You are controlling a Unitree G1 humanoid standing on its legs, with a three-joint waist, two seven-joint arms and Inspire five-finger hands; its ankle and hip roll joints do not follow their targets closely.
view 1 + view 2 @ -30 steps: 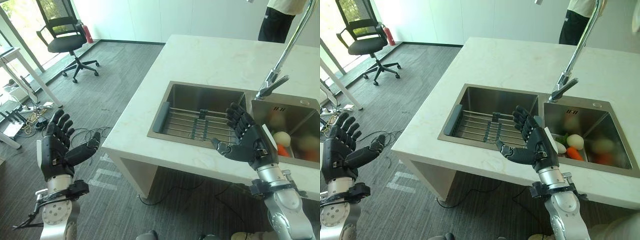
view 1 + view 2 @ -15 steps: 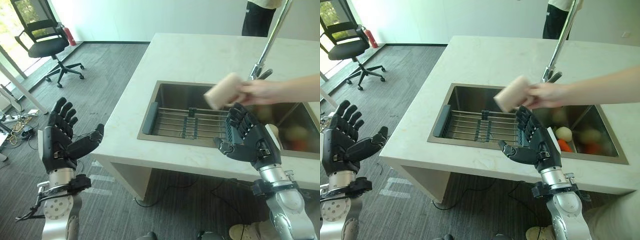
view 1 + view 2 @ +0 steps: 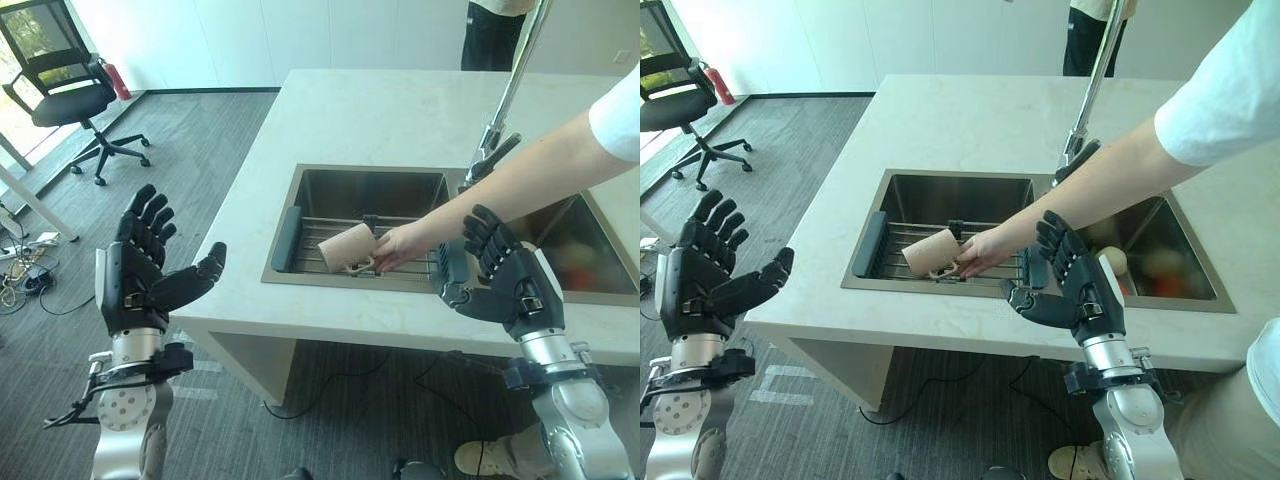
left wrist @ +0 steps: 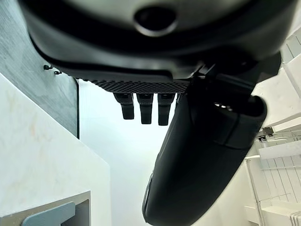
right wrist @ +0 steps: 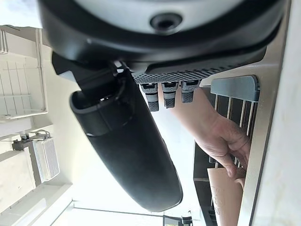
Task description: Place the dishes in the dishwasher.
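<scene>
left hand open | right hand open | person's hand on cup

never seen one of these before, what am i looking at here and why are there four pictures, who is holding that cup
It is a humanoid robot at a kitchen island. Two pictures come from cameras in its head, looking down; two sit on its wrists, close behind each dark hand. Its left hand is raised open beside the counter, holding nothing. Its right hand is raised open at the counter's front edge, also holding nothing. A person's hand holds the beige cup on the wire rack in the sink. A tap stands behind.
</scene>
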